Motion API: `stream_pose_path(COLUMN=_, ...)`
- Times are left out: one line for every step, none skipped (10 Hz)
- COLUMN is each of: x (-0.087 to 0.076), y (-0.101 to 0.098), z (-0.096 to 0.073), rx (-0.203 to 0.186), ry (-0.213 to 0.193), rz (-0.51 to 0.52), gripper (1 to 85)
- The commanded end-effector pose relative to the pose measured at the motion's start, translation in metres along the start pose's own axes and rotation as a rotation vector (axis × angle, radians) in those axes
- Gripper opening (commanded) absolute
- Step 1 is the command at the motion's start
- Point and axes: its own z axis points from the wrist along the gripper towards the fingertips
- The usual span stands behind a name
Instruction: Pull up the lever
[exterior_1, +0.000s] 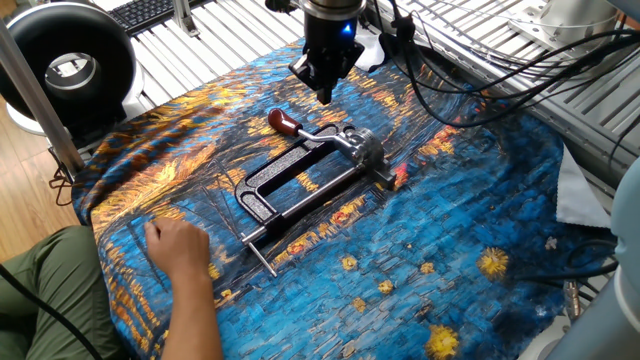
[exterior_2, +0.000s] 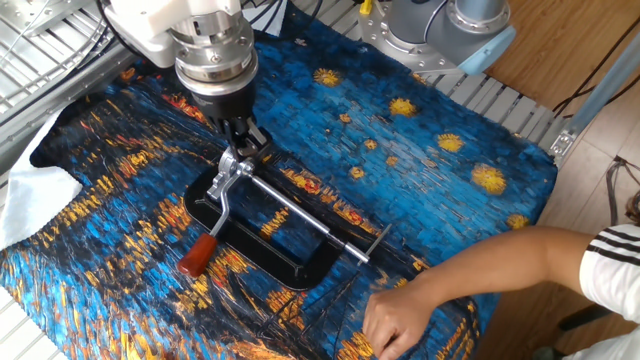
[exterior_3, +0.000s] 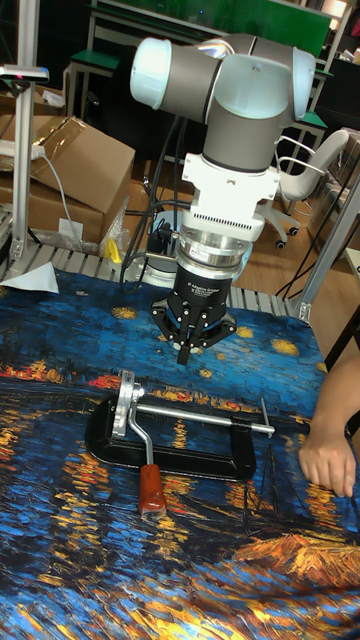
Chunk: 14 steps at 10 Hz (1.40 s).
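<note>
The lever lies across the clamp frame, raised off the painted cloth, a thin silver arm ending in a dark red knob (exterior_1: 282, 122) (exterior_2: 198, 255) (exterior_3: 151, 492). It is hinged to the black clamp frame (exterior_1: 255, 200) (exterior_2: 290, 268) (exterior_3: 200, 462). My gripper (exterior_1: 325, 95) (exterior_2: 245, 140) (exterior_3: 185, 355) hangs well above the cloth beside the frame's hinge end, pointing straight down. Its fingers are pressed together into a point with nothing between them. It stands apart from the knob and does not touch the lever.
A person's hand (exterior_1: 180, 245) (exterior_2: 400, 315) (exterior_3: 325, 455) rests on the cloth near the clamp's far end, by the thin steel rod (exterior_1: 262, 258). A black round device (exterior_1: 65, 60) stands at the back left. Cables (exterior_1: 470, 90) trail behind the arm.
</note>
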Motion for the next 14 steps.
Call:
stream_pose_path(x=-0.0013, y=0.0031, z=0.0002, rx=-0.014, ry=-0.002, rz=0.007, gripper=1.0)
stream_pose_path(x=-0.0009, y=0.0027, z=0.0001, rx=-0.014, ry=-0.002, rz=0.007, gripper=1.0)
stream_pose_path(x=-0.0008, y=0.0032, z=-0.0004, rx=-0.014, ry=-0.001, rz=0.006, gripper=1.0)
stream_pose_path(x=-0.0007, y=0.0031, z=-0.0004, rx=-0.014, ry=-0.001, rz=0.006, gripper=1.0)
stream_pose_path(x=-0.0001, y=0.0022, z=0.0003, rx=-0.016, ry=-0.002, rz=0.006, gripper=1.0)
stream_pose_path(x=-0.0004, y=0.0033, z=0.0006, rx=-0.020, ry=-0.003, rz=0.007, gripper=1.0)
stream_pose_path(x=0.0001, y=0.0031, z=0.0009, rx=-0.022, ry=-0.003, rz=0.010, gripper=1.0)
stream_pose_path(x=0.0003, y=0.0023, z=0.0019, rx=-0.025, ry=-0.009, rz=0.010, gripper=1.0)
stream_pose_path(x=0.0003, y=0.0025, z=0.0018, rx=-0.029, ry=-0.011, rz=0.011, gripper=1.0)
stream_pose_path(x=-0.0004, y=0.0029, z=0.0015, rx=-0.029, ry=-0.013, rz=0.009, gripper=1.0)
stream_pose_path(x=-0.0010, y=0.0031, z=0.0017, rx=-0.027, ry=-0.013, rz=0.009, gripper=1.0)
stream_pose_path(x=-0.0016, y=0.0036, z=0.0020, rx=-0.027, ry=-0.013, rz=0.009, gripper=1.0)
stream_pose_path(x=-0.0020, y=0.0042, z=0.0022, rx=-0.027, ry=-0.013, rz=0.010, gripper=1.0)
stream_pose_path(x=-0.0018, y=0.0044, z=0.0019, rx=-0.027, ry=-0.012, rz=0.012, gripper=1.0)
